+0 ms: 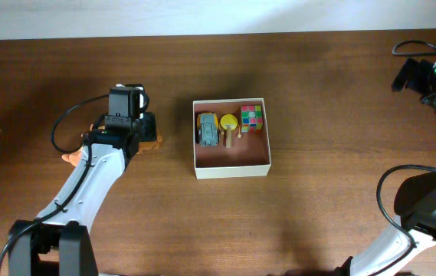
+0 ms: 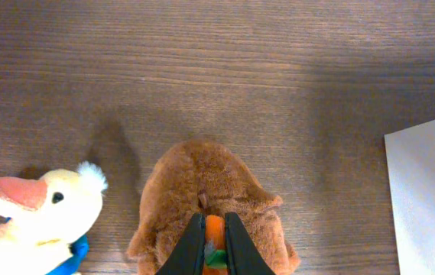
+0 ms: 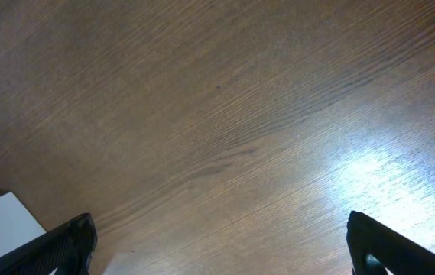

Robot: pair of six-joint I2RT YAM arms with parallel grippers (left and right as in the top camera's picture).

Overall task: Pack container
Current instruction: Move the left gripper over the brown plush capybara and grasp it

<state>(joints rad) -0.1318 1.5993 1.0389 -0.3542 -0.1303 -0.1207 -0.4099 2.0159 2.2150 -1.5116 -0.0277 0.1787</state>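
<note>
You had the left gripper (image 2: 214, 248) clamped on an orange bit (image 2: 214, 228) of the brown plush toy (image 2: 202, 191) at six o'clock, the white duck plush (image 2: 41, 210) just beside it at eight o'clock, and the container (image 2: 427, 191) at four o'clock on the wooden table (image 2: 217, 69).

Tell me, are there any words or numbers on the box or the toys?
None can be read.
The container has plain walls.
The colourful cube shows only coloured squares.
The brown plush toy and the duck plush show no label.
The grey toy car is too small to tell.
</note>
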